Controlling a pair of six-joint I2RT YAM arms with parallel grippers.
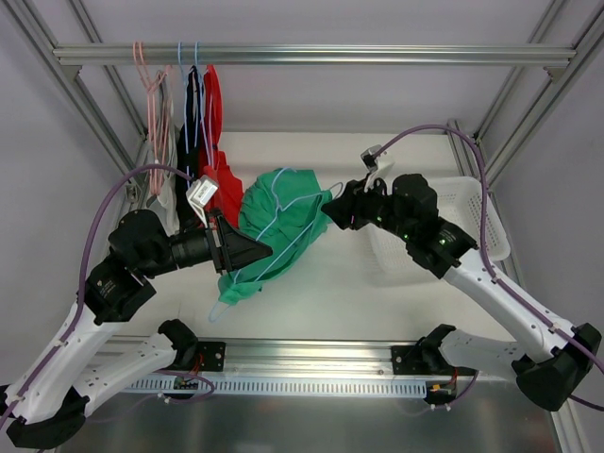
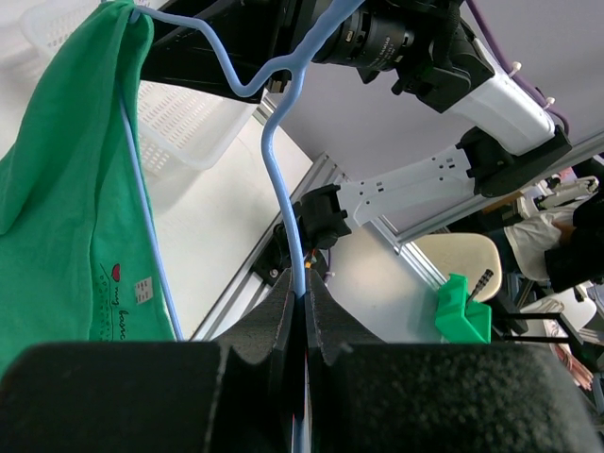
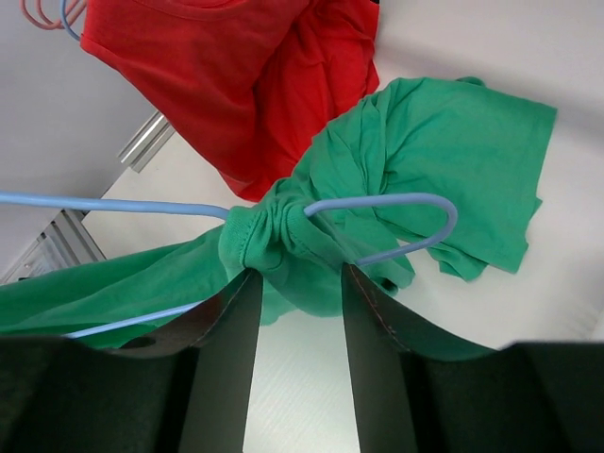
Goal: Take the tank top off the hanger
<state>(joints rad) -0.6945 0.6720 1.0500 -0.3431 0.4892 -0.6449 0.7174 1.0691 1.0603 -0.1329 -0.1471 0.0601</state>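
The green tank top [image 1: 280,225] hangs bunched on a light blue wire hanger [image 2: 273,160] above the table's middle. My left gripper [image 1: 259,252] is shut on the hanger's wire, which runs up from between its pads [image 2: 304,294]; the top [image 2: 66,189] drapes to the left of it. My right gripper [image 1: 327,218] is at the top's right edge. In the right wrist view its jaws [image 3: 297,272] stand apart, with a gathered wad of the green fabric [image 3: 283,241] between the fingertips, where the hanger's end loop [image 3: 415,200] pokes out.
A rail [image 1: 302,55] at the back left carries pink hangers [image 1: 156,104], a black garment [image 1: 192,132] and a red one [image 1: 219,184], just behind the green top. A white mesh basket [image 1: 472,212] stands at the right, under the right arm.
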